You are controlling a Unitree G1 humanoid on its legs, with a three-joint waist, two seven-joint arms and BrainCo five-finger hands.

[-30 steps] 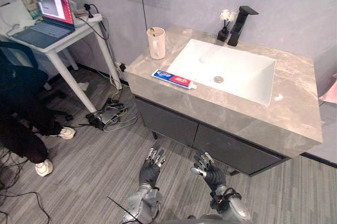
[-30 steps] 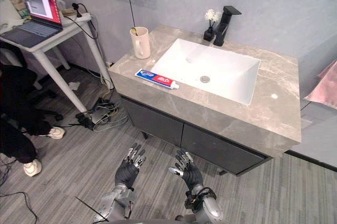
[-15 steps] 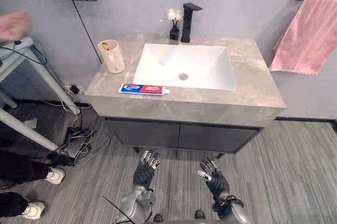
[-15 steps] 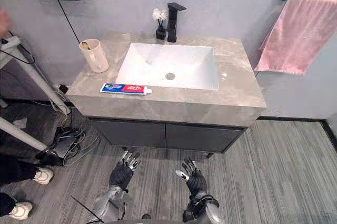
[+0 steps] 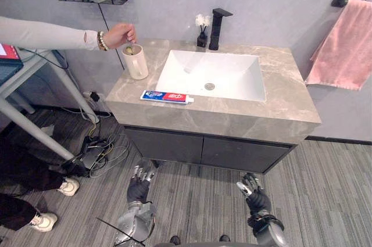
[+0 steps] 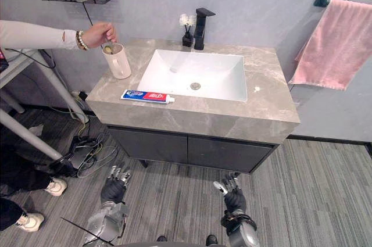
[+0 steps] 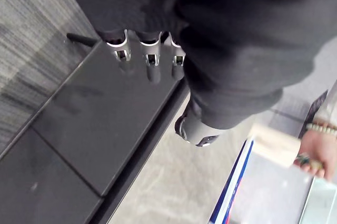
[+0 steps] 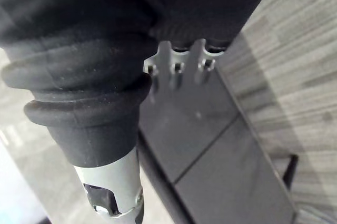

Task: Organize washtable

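Since half a second ago a person's arm has come in from the left, and the person's hand [image 5: 119,33] now sits at the mouth of the cream cup [image 5: 138,63], fingers pinching something small there that I cannot make out. The whole view has also shifted a little, so the camera has moved rather than the furniture. Both robot hands sit farther apart in the view than they did. As for the task, nothing looks tidied yet. The toothpaste tube [image 5: 167,96] lies flat along the front edge of the countertop [image 5: 290,107], just beside the left front corner of the white basin [image 5: 212,74] and near the cup, untouched by the robot. The black tap [image 5: 218,26] stands behind the basin and a pink towel [image 5: 343,46] hangs on the wall to the right. I judge the job is at its very start, with the tube the likely first thing to be picked up and put away. The left robot hand [image 5: 139,184] and the right robot hand [image 5: 254,193] hang low over the striped floor [image 5: 325,189] in front of the dark cabinet [image 5: 197,148], well apart from the countertop, fingers loosely straight and spread, holding nothing.
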